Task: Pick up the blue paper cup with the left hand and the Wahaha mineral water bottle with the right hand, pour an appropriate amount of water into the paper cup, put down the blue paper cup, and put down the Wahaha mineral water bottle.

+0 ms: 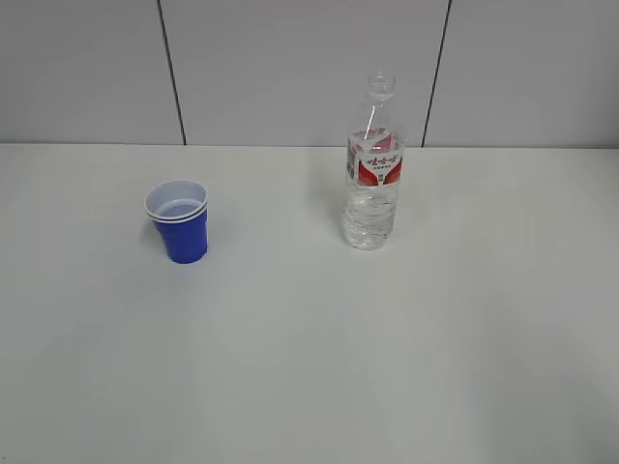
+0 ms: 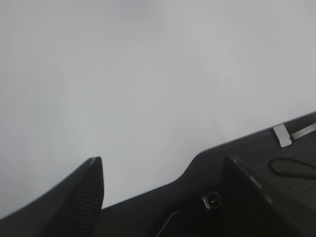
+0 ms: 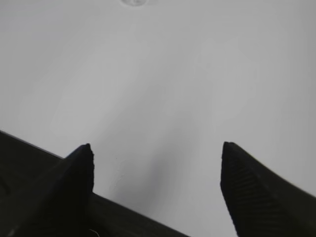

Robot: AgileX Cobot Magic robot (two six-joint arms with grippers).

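The blue paper cup (image 1: 179, 224) stands upright on the white table at the left, its doubled white rim up. The Wahaha mineral water bottle (image 1: 372, 169) stands upright to its right, capless, with a red-and-white label and clear water (image 1: 368, 217) in its lower body. Neither arm shows in the exterior view. My left gripper (image 2: 161, 160) is open and empty over bare table. My right gripper (image 3: 157, 145) is open and empty over bare table. A blurred clear shape (image 3: 133, 2) sits at the top edge of the right wrist view; I cannot tell what it is.
The white table (image 1: 309, 367) runs wide in front of the cup and bottle. A grey panelled wall (image 1: 300, 68) stands behind the table's back edge. Black parts of the robot's base (image 2: 247, 168) show under the left gripper.
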